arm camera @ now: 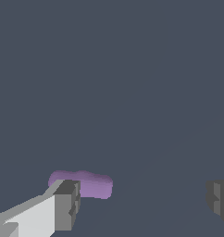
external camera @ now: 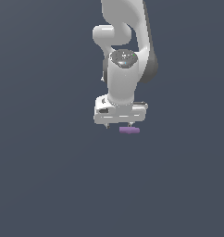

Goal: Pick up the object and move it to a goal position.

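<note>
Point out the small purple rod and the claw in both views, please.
Small purple rounded rod (external camera: pixel 129 130), exterior view: middle of its body.
Same rod (arm camera: pixel 93 183), wrist view: exposed part beside the finger.
White claw (external camera: pixel 119 124), exterior view: between its fingertips.
Claw (arm camera: pixel 144 199), wrist view: gap between the fingers.

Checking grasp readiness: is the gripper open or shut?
Open. In the wrist view the gripper has its fingers far apart, and the purple rod lies beside one, not clamped.

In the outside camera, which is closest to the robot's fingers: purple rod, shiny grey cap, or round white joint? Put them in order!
1. Purple rod, just below the fingers, toward the exterior view's right.
2. Shiny grey cap, above, on the wrist.
3. Round white joint, highest, exterior view's left.
</note>
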Tool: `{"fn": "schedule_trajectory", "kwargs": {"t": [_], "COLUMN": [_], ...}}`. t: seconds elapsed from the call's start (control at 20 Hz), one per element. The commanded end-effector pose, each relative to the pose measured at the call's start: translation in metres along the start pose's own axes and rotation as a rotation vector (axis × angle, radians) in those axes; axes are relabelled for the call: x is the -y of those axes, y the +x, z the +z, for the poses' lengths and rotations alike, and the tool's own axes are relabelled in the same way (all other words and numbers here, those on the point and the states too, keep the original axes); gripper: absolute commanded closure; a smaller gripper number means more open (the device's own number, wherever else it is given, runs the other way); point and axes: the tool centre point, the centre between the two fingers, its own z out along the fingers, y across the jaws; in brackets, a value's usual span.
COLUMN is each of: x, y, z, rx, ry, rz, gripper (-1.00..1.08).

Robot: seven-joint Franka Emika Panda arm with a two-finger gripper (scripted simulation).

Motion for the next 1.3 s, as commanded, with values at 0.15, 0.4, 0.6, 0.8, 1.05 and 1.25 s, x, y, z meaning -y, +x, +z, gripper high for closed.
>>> {"fn": "schedule_trajectory", "kwargs": {"t": [0.15, 0.4, 0.6, 0.8, 1.05, 1.25], "x": [-0.003, -0.015, -0.017, -0.016, -0.014, -0.010], "y": [-0.001, -0.005, -0.006, -0.006, -0.008, -0.011], "z": [0.002, 0.009, 0.010, 0.010, 0.015, 0.020], "rx": [0.004, 0.022, 0.025, 0.025, 0.026, 0.028], "ry": [-0.002, -0.014, -0.015, -0.015, -0.016, -0.017], "rz": [-0.004, -0.023, -0.025, -0.036, -0.086, -0.152], "gripper": [-0.92, -0.92, -0.92, -0.92, -0.92, -0.92]}}
